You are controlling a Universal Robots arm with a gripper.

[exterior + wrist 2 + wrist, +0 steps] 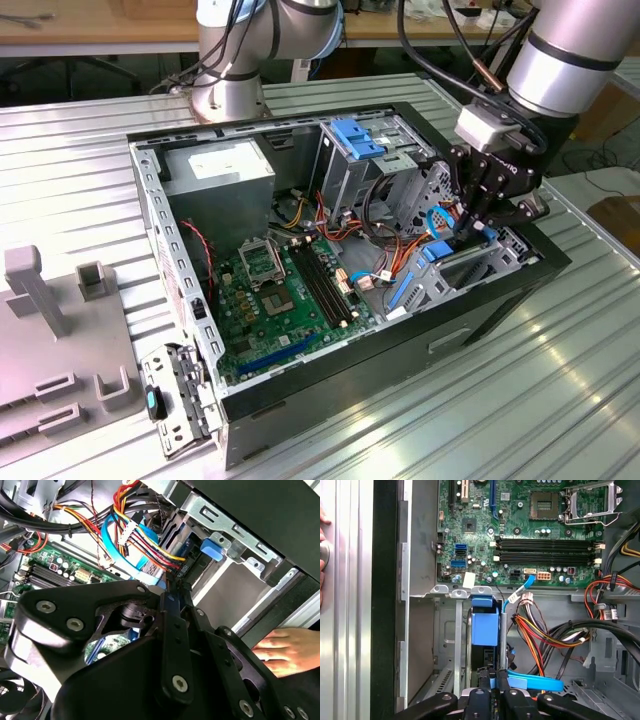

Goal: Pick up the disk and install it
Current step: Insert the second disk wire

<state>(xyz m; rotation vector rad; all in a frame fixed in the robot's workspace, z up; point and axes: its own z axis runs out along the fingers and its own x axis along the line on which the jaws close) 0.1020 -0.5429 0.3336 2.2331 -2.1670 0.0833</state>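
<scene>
The gripper (478,222) stands inside the open computer case (180,290), over the drive bay at the case corner on the exterior view's right, its black fingers (492,692) drawn close together on the blue edge of the disk (484,625). The disk sits edge-up in the metal drive bay (455,645), its blue carrier rising between the bay's grey rails, just beside the motherboard (520,535). In the first wrist view a flat blue cable (535,682) lies across the bay beside the fingers, and a bundle of red, yellow and orange wires (545,635) runs close by. In the second wrist view the fingers appear narrow on a thin blue edge, with a person's hand (287,650) resting outside the case wall. A grey power-supply box (220,175) occupies the far corner of the case. Grey fixtures (60,340) rest on the ribbed metal table (470,420) at the exterior view's left.
</scene>
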